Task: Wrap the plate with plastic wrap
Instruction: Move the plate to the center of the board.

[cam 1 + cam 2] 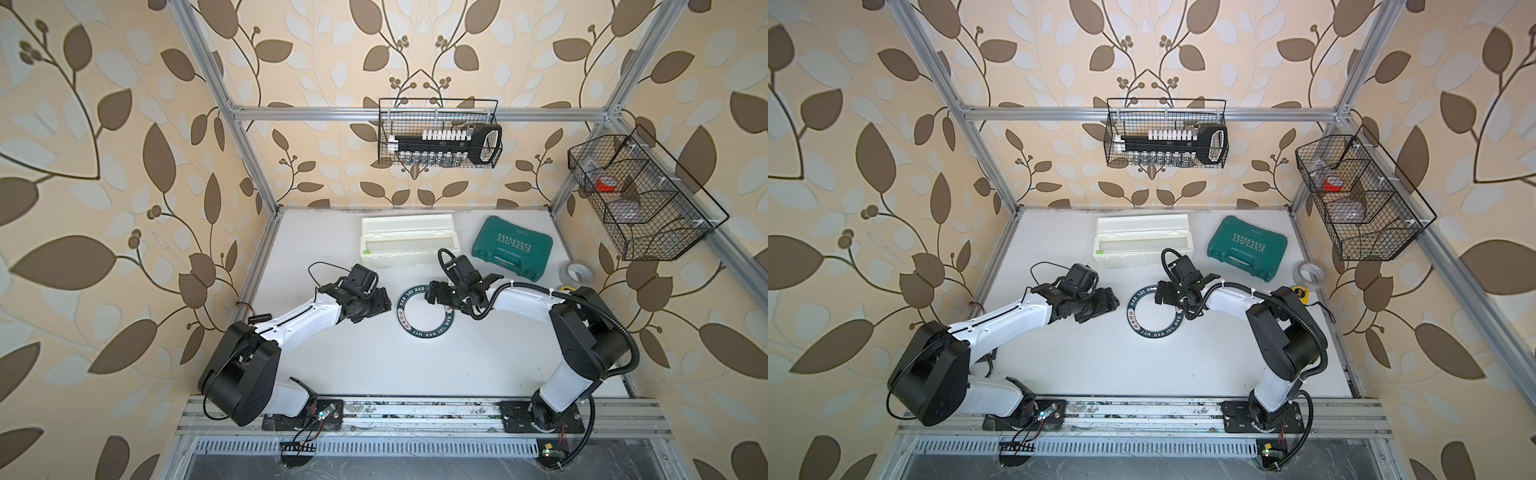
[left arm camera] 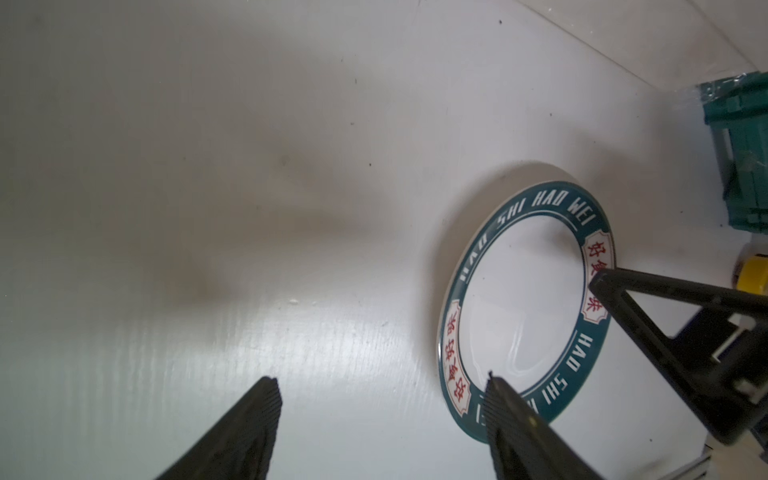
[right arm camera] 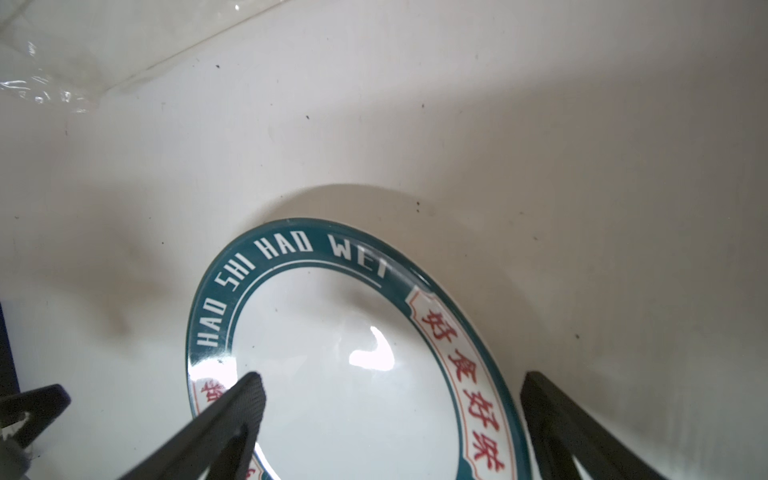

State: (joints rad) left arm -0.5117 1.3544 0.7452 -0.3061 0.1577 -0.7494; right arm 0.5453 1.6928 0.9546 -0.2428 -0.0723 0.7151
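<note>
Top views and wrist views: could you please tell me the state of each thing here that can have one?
Plate: flat on the table, empty, unwrapped.
Plastic wrap: short length drawn out, lying on the table, not on the plate.
Dispenser box: lid open.
Green tool case: shut.
Left jaws: open, empty.
Right jaws: open, empty, straddling the plate's rim.

A green tool case [image 1: 513, 249] lies at the back right of the white bench [image 1: 374, 365], with a clear tape roll [image 1: 579, 273] near it. On the frame, the back wire basket [image 1: 388, 124] holds a socket rack [image 1: 440, 143] and the side wire basket [image 1: 656, 241] holds a red roll [image 1: 606, 184].
</note>
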